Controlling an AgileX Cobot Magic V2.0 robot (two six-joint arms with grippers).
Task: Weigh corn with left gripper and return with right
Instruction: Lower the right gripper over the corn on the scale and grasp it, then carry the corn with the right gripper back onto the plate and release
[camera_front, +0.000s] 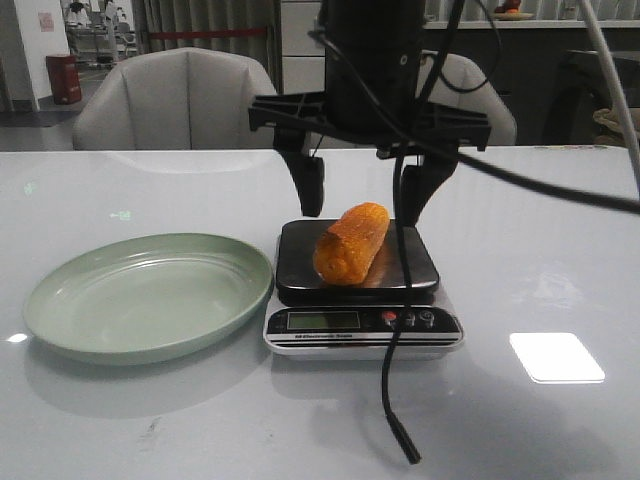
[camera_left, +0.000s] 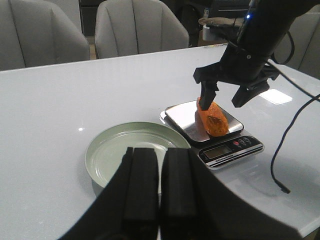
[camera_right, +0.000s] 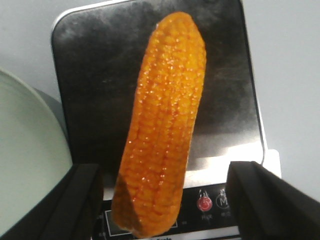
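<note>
Both fingers of right gripper (camera_front: 366, 205) apart astride corn (camera_front: 350, 243) on scale (camera_front: 300, 265); left gripper (camera_left: 160, 165) seemingly pressed together, base cropped.

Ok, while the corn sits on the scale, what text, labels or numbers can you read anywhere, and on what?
"M": on the round button beside the red button on the scale.
Tiny print under the red button: too small to read.
Print strip along the scale's front edge: blurred, unreadable.
Display: no digits can be made out.
Corn and plate: no text.
</note>
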